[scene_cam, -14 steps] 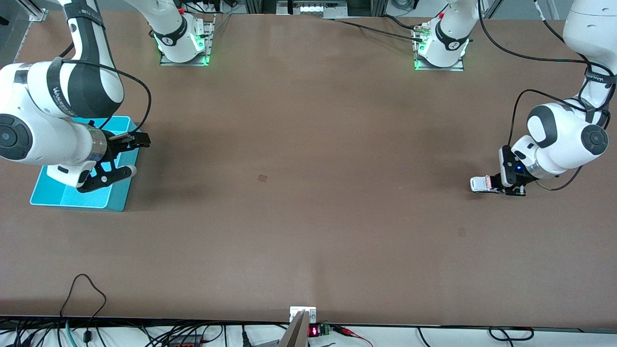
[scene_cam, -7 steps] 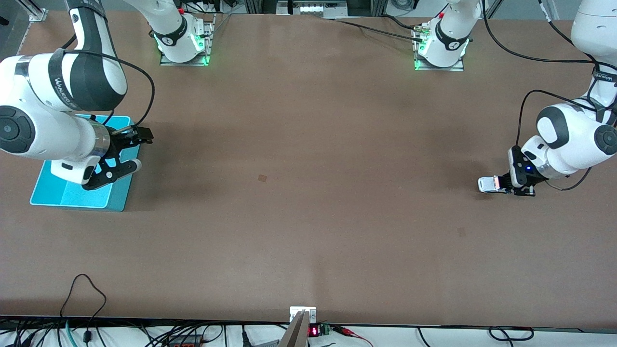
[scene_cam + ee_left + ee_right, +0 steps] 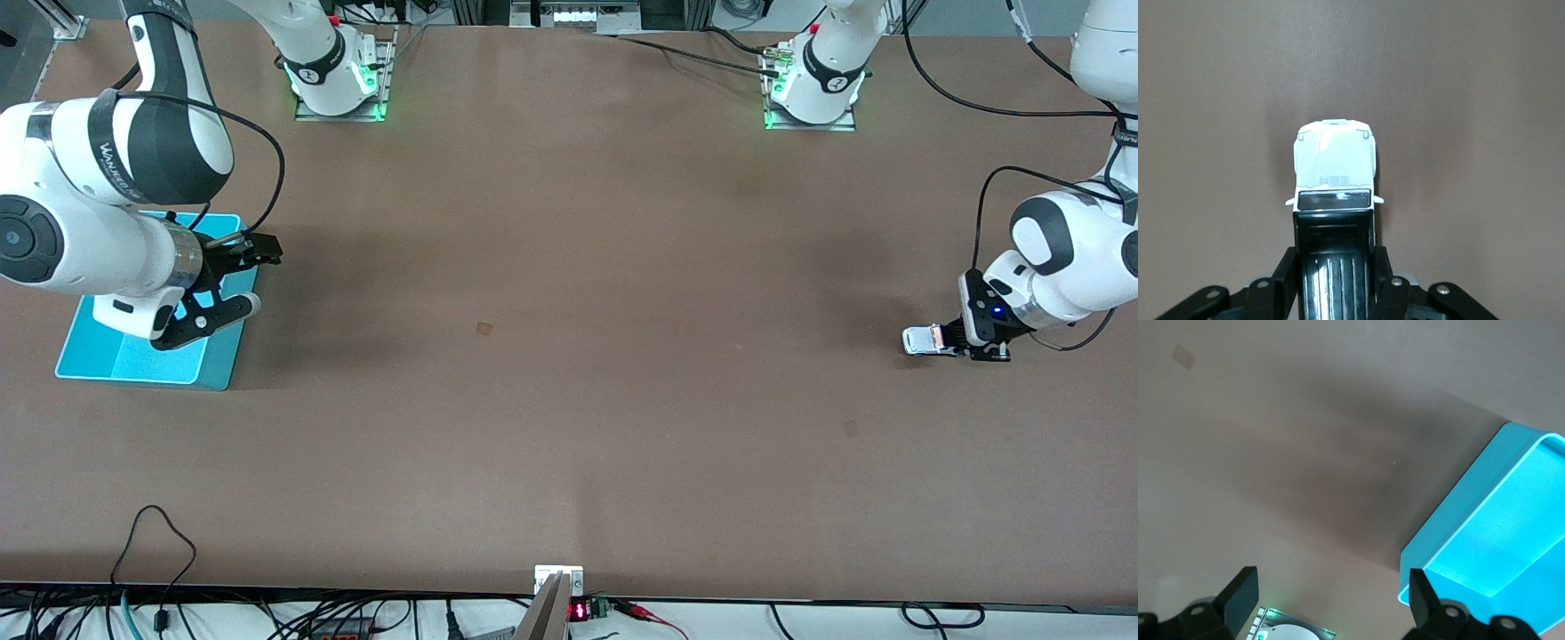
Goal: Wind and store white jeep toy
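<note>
Brown worktop carried a turquoise plastic bin, under the waiting right claw, spread wide. The left wrist view showed the left claw clamped on the small white jeep toy's black roof.

A robotics lab: two white robot arms bolted by metal base plates with green lights to a bare brown table. Nearer the front camera than the table, loose cables and a small red-lit electronics board line its edge.
</note>
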### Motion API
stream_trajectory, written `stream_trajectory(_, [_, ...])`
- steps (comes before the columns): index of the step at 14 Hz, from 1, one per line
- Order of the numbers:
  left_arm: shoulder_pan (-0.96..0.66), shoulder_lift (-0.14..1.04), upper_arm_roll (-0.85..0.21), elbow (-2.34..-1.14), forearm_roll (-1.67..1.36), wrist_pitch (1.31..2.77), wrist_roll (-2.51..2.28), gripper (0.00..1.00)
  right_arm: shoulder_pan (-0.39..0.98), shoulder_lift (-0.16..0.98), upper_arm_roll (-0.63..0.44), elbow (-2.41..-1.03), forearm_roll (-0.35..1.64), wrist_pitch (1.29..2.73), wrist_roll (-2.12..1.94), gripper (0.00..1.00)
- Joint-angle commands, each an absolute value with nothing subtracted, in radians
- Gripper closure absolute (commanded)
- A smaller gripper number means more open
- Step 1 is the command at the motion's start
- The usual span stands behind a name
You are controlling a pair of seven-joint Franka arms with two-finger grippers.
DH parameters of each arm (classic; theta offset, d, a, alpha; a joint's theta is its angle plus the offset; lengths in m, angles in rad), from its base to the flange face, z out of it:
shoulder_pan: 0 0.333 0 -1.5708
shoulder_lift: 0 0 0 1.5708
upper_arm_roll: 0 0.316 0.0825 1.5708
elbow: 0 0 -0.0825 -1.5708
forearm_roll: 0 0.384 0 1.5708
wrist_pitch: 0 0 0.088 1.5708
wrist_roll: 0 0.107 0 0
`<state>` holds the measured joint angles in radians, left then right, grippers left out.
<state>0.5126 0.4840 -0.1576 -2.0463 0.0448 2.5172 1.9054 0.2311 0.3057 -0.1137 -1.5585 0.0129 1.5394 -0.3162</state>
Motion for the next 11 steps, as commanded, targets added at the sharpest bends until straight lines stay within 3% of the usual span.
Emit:
stream_trajectory(1, [0.552,0.614,-0.158,-2.031,0.116,2.542,1.921,0.77,0.222,0.301,-0.113,-1.557,0.061,1.523,-0.316,0.00])
stream_trajectory(3, [0.557,0.611,-0.160,-2.031,0.123,2.540,1.922,0.72,0.219,0.301,-0.114,-1.557,0.061,1.523,-0.316,0.00])
stream_trajectory(4, [0.558,0.604,-0.161,-2.029,0.121,2.539,1.919,0.57,0.221,0.301,-0.114,-1.557,0.061,1.523,-0.316,0.00])
stream_trajectory(5, [0.558,0.592,-0.173,-2.029,0.118,2.536,1.921,0.03,0.221,0.301,-0.114,-1.557,0.061,1.523,-0.314,0.00])
stream_trajectory(11, [0.601,0.440,-0.316,-1.982,0.117,2.292,1.917,0.00,0.221,0.301,-0.114,-1.557,0.063,1.523,-0.314,0.00])
